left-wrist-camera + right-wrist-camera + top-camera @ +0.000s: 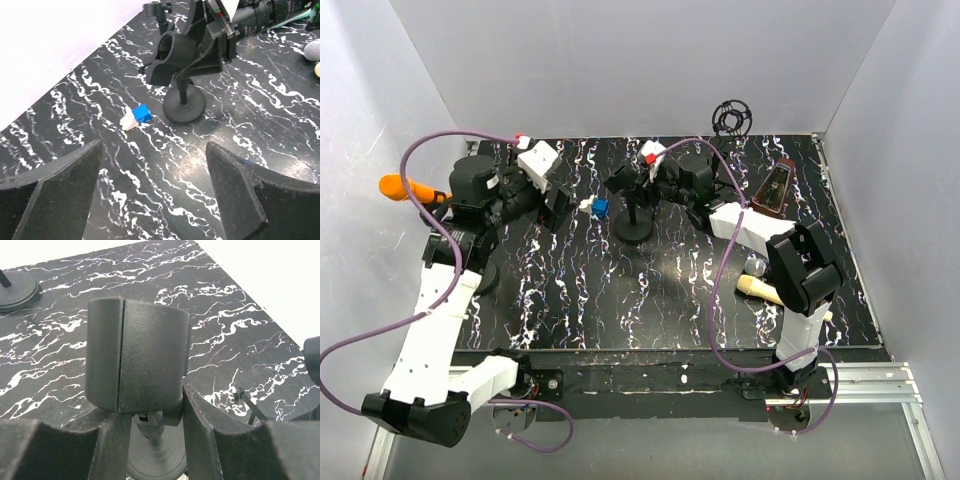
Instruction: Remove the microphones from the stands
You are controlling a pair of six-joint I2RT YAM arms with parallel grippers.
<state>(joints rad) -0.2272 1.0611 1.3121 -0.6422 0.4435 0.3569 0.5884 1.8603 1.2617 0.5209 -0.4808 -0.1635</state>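
Note:
A black microphone stand (633, 225) stands mid-table; its round base (184, 105) and its clip (175, 50) show in the left wrist view. The clip (135, 355) holds no microphone. My right gripper (642, 185) is shut on the clip, one finger on each side (150, 405). A beige microphone with a beige head (758, 285) lies on the table by my right arm; its head (314, 50) shows in the left wrist view. An orange microphone (400, 187) sticks out behind my left arm; what holds it is hidden. My left gripper (558, 205) is open and empty, left of the stand (152, 165).
A small blue and white block (137, 115) lies left of the stand base. A black ring mount (731, 117) stands at the back and a brown wedge-shaped object (775, 190) at the right. Another round stand base (17, 287) sits near my left arm.

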